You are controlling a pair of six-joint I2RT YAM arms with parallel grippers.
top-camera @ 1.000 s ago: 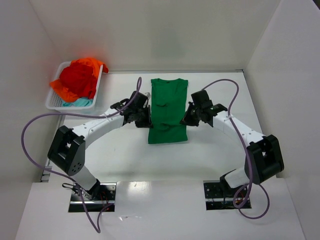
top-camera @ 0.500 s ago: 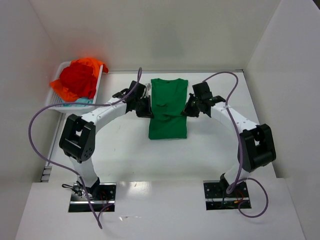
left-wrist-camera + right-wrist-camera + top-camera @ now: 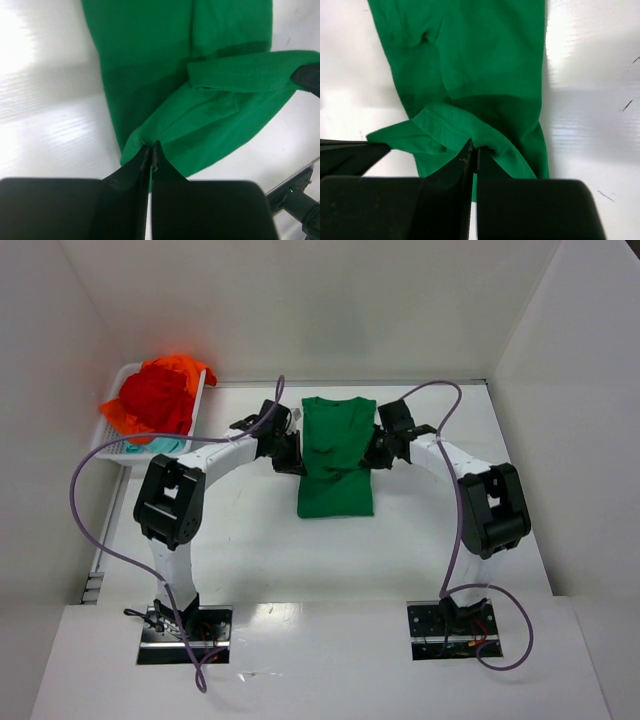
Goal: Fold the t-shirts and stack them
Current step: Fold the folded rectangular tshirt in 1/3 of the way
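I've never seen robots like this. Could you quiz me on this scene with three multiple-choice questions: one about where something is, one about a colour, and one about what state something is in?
1. Where does the white basket sit?
A. at the table's far left corner
B. between the two arm bases
C. at the far right corner

2. What colour is the t-shirt lying between the two arms?
A. red
B. green
C. teal

3. How do the left tool and the right tool stand?
A. both wide open
B. one open, one shut
C. both shut on the t-shirt

Answers:
1 A: the top view shows it far left, heaped with red and orange cloth.
2 B: every view shows green cloth.
3 C: each wrist view shows the tool pinched on a green fold.
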